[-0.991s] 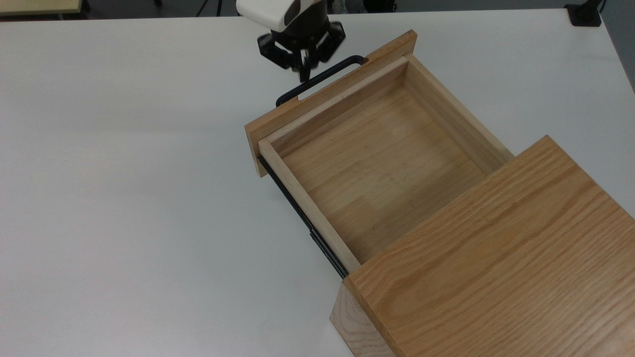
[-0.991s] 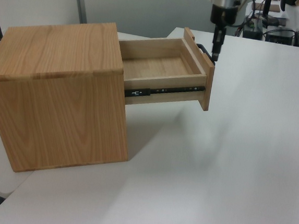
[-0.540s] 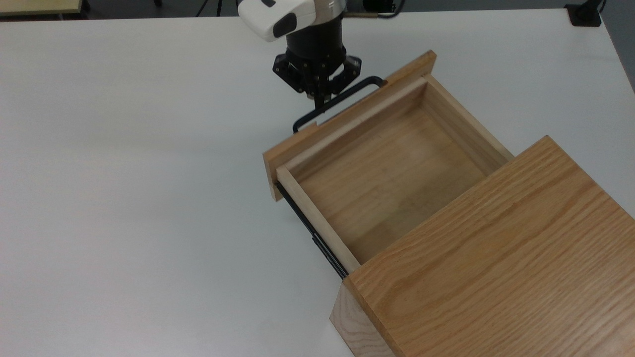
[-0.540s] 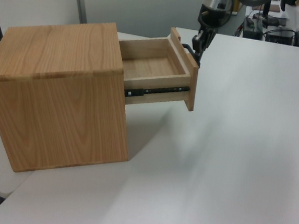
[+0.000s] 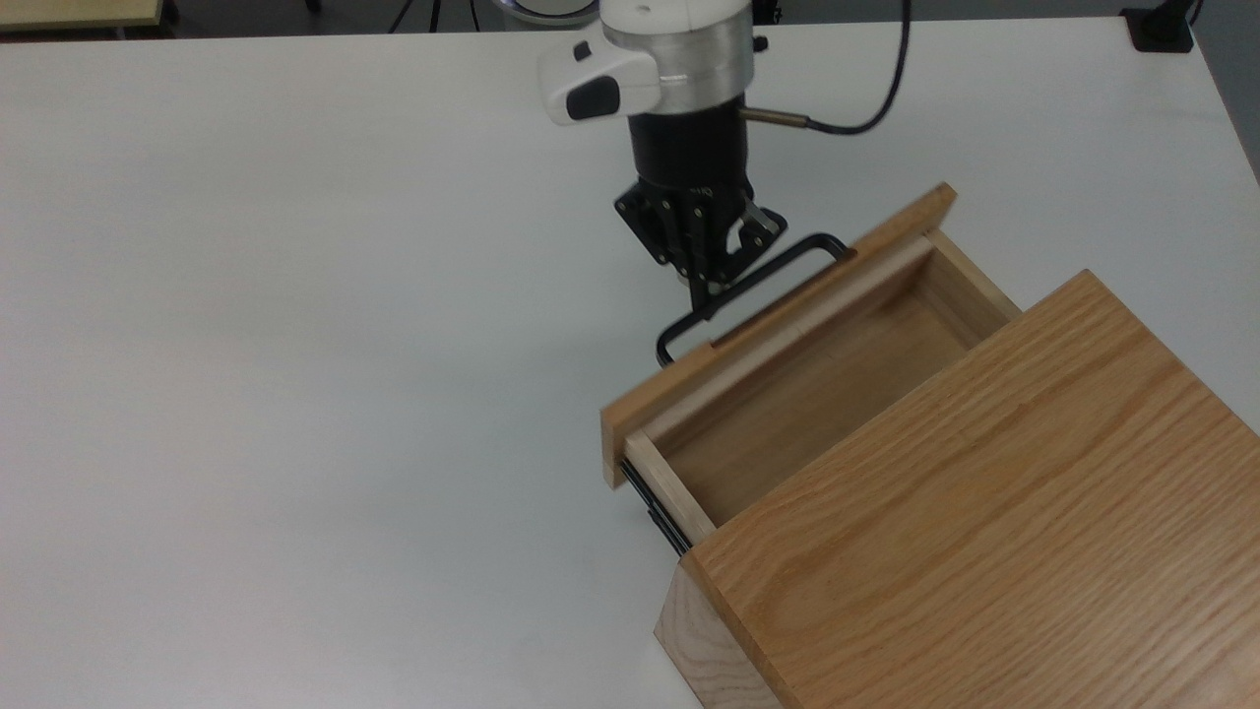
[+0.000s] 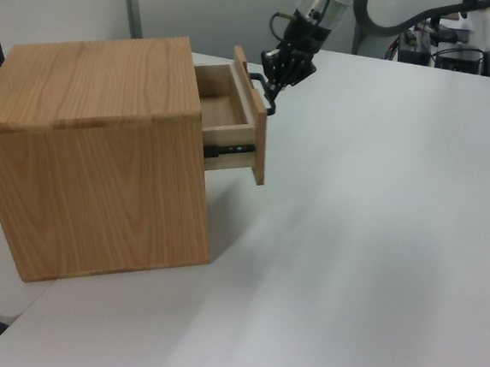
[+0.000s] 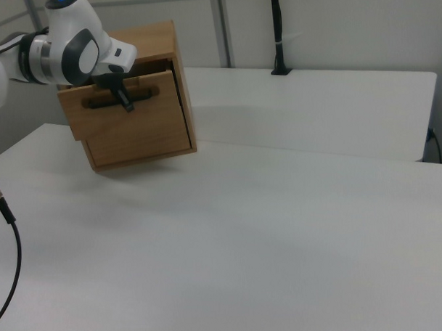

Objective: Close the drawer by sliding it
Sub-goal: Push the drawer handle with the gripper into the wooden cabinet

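The tool [image 5: 711, 292] is seen in the top view pointing downward at the black bar handle [image 5: 750, 286] of the drawer [image 5: 787, 394], with its black fingertips drawn together into a single narrow point that meets the bar near its middle; whether the bar is pinched or merely pressed cannot be told. In the left view the tool [image 6: 273, 86] is placed against the handle [image 6: 264, 95] on the outer face of the front panel, and in the right view the tool [image 7: 126, 103] is seen hanging in front of that panel over the dark handle [image 7: 120, 98]. Above the tool, a black wrist section and a white and grey arm housing [image 5: 655, 59] are noted, with a black cable [image 5: 866, 89] looped off toward the top view's right. The drawer is found partly pulled out of the cabinet casing [image 5: 984, 522]: a strip of its pale wooden interior is exposed between the front panel [image 5: 778, 335] and the casing's top edge, and a short length of black side rail [image 5: 655, 507] is visible at the top view's left of the tray. In the left view the drawer [image 6: 233, 118] is seen projecting a little from the upper part of the casing [image 6: 93, 153], with the rail [image 6: 226, 150] beneath its side. The casing is seated on the white surface [image 5: 295, 345], toward the top view's lower right.
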You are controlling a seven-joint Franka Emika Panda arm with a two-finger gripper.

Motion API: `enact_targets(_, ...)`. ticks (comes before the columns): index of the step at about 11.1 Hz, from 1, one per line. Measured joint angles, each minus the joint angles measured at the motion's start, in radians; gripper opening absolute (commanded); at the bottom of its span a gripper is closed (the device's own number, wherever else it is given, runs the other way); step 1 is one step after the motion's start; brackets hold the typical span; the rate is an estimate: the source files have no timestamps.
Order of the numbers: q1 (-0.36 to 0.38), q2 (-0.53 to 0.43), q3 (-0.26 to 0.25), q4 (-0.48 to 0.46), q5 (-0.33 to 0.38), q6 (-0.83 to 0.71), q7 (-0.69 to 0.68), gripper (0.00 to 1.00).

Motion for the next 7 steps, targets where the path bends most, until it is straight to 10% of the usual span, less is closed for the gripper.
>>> enact_targets(7, 0.059, 0.107, 0.000, 0.028, -0.003, 0.310, 0.189, 0.00)
